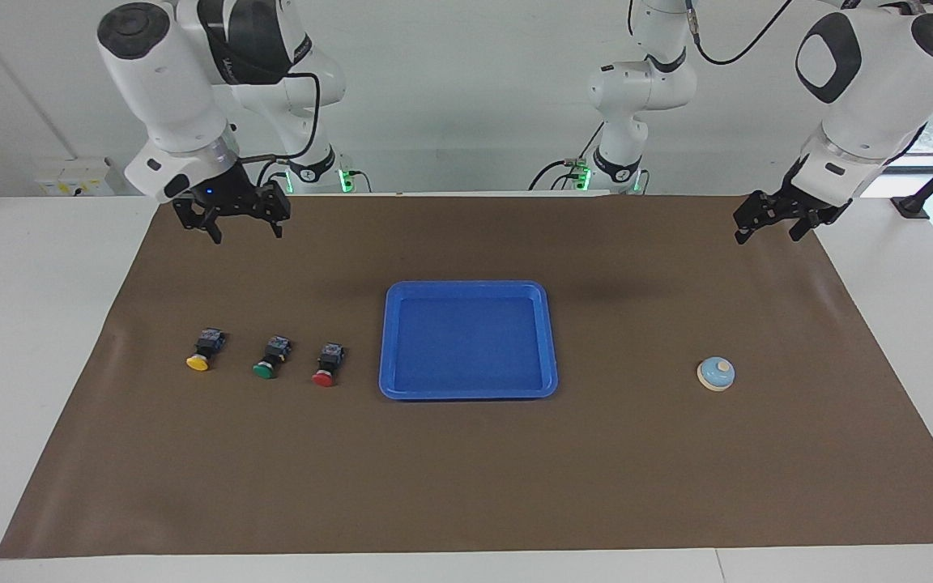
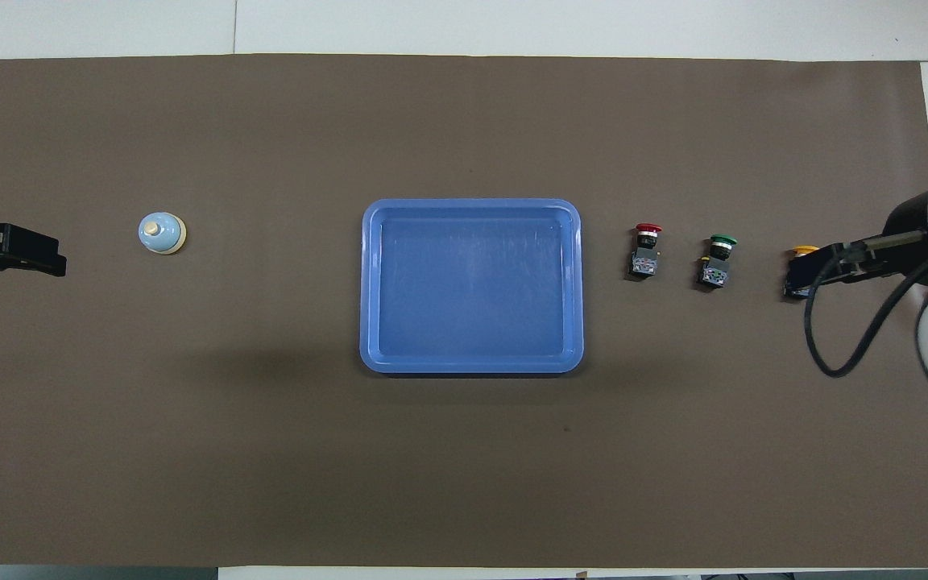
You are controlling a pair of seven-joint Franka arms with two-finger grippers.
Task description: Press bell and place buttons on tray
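The blue tray (image 1: 466, 340) lies empty mid-table; it also shows in the overhead view (image 2: 472, 290). Three buttons lie in a row beside it toward the right arm's end: red (image 1: 326, 366) (image 2: 646, 250), green (image 1: 270, 360) (image 2: 718, 259), yellow (image 1: 199, 356) (image 2: 801, 251). The light-blue bell (image 1: 716, 373) (image 2: 162, 232) stands toward the left arm's end. My right gripper (image 1: 245, 232) (image 2: 834, 266) is open and empty, raised above the mat; in the overhead view it partly covers the yellow button without touching it. My left gripper (image 1: 768, 233) (image 2: 5, 254) is open and empty, raised above the mat's edge.
A brown mat (image 1: 466, 486) covers the white table (image 1: 29, 364). Both arm bases stand at the robots' edge of the table. A black cable (image 2: 834, 354) loops down from the right arm.
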